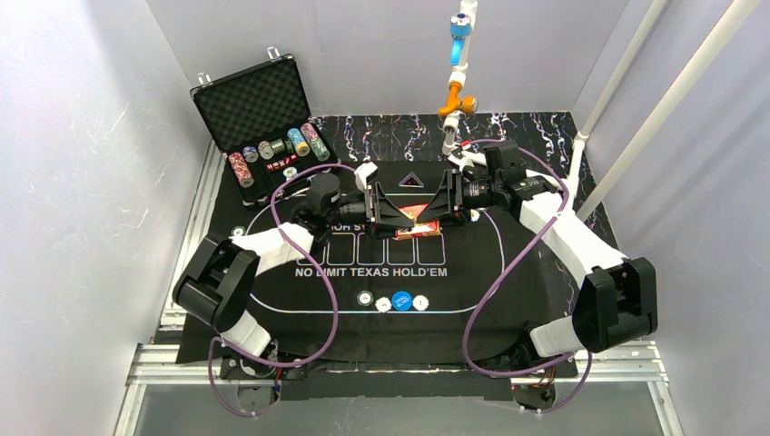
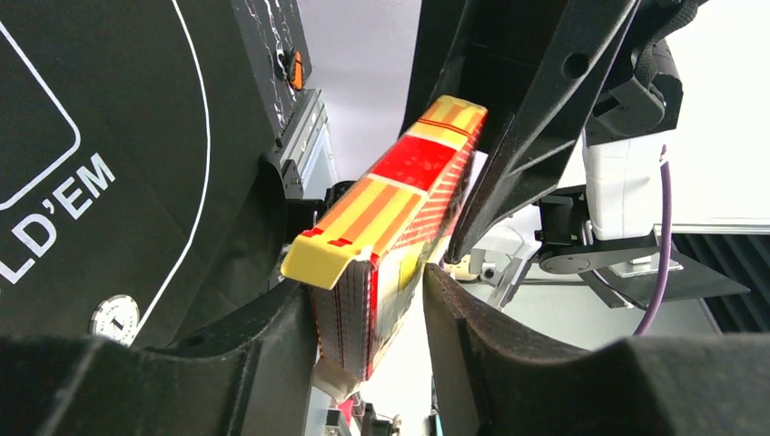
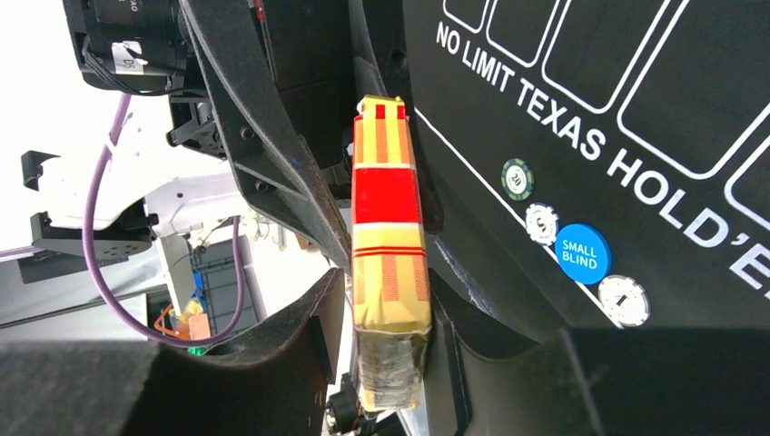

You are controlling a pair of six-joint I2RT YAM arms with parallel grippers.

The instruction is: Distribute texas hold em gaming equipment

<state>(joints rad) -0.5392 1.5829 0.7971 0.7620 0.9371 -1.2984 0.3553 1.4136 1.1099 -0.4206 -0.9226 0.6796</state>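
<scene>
From above, the left gripper point(image 1: 392, 216) and the right gripper point(image 1: 445, 211) meet over the middle of the black mat point(image 1: 272, 304) on the table, with the card deck point(image 1: 419, 218) held between them, off the mat. Three buttons and a chip point(image 1: 392, 301) lie just below the mat's printed title, and chips point(image 1: 272, 148) sit in the open case point(image 1: 250, 100). The step in hand looks like getting the cards out of their box.

In the left wrist view, the left gripper is closed on the box's open end. Its yellow flap is lifted and striped card edges show.

In the right wrist view, the right gripper brackets the clear-wrapped end. I cannot tell whether it presses or stands just off.

The next move probably calls for one firm hold while the other gripper draws the cards out.
</scene>
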